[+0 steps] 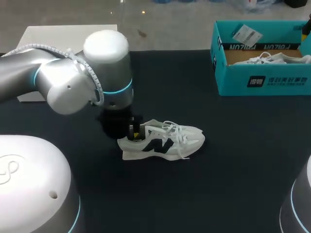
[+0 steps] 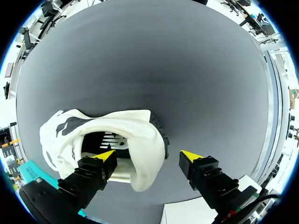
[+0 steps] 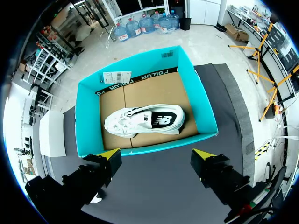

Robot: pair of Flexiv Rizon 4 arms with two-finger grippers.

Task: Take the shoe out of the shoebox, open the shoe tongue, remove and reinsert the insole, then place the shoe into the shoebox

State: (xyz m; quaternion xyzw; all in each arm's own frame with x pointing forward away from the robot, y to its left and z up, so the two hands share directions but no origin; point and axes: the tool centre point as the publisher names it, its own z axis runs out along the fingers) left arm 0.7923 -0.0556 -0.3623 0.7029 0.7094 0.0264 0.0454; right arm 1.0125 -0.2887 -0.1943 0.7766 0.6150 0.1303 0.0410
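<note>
One shoe (image 1: 164, 141) on the counter (image 1: 238, 165) is straddled at its heel by the wide-spread, empty left tool (image 2: 149, 157). A second shoe (image 3: 142, 120) is seen in the single shoebox (image 3: 140, 145), ahead of the spread, empty right tool (image 3: 156, 156).

Shoe (image 1: 165, 141): matt white fabric, smooth black logo. Table (image 1: 243, 160): matt dark, cloth-like. Shoebox (image 1: 233, 80): teal cardboard, raw brown inside. Left arm (image 1: 63, 82): satin silver shell.

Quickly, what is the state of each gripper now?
Left gripper: open, astride the heel of the shoe, not clamped.
Right gripper: open, empty, before the shoebox.
</note>
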